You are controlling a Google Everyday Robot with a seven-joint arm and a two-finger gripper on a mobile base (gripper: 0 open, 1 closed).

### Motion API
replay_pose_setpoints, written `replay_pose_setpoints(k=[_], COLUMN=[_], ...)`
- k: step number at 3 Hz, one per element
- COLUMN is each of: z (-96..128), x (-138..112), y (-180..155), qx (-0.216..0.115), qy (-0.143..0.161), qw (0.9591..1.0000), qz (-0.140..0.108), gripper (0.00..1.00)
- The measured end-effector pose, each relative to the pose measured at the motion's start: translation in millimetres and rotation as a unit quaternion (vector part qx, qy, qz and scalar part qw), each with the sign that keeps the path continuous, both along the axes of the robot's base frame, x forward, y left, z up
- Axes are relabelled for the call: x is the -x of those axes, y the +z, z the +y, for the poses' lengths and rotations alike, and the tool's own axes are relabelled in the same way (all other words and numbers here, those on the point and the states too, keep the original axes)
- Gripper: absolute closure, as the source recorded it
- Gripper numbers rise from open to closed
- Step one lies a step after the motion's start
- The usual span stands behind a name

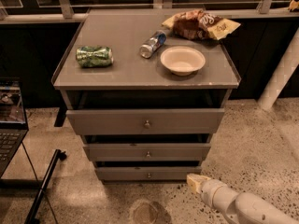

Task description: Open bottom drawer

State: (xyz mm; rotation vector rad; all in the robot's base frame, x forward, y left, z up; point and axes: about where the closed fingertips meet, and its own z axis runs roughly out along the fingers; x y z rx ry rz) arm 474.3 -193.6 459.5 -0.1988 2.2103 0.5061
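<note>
The grey cabinet [145, 73] has three drawers, all pulled out a little. The bottom drawer [117, 173] is the narrowest and slimmest, with a tiny round knob [149, 175] at centre. It sits just above the floor. Above it are the mid-width drawer [117, 151] and the widest top drawer [112, 121]. My gripper [195, 182] is at the lower right, near the floor, just right of the bottom drawer's right end and apart from the knob. Only its pale tip shows ahead of the white arm [238, 204].
On the cabinet top lie a crushed green can [95, 56], a toppled bottle [153, 44], a white bowl [182, 59] and a snack bag [201, 24]. A laptop [10, 120] on a black stand [44, 185] stands at left. A white post [280, 73] stands at right. The floor is speckled.
</note>
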Motion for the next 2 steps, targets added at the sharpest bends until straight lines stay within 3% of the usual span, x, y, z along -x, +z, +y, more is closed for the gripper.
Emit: replay_pose_setpoints(k=[1, 2], z=[0, 2], x=[0, 0], y=[0, -24], qx=[0.0, 0.008], qy=[0.0, -0.015], qw=[1.0, 0.9998], qz=[0.0, -0.013], gripper=[1.0, 1.0])
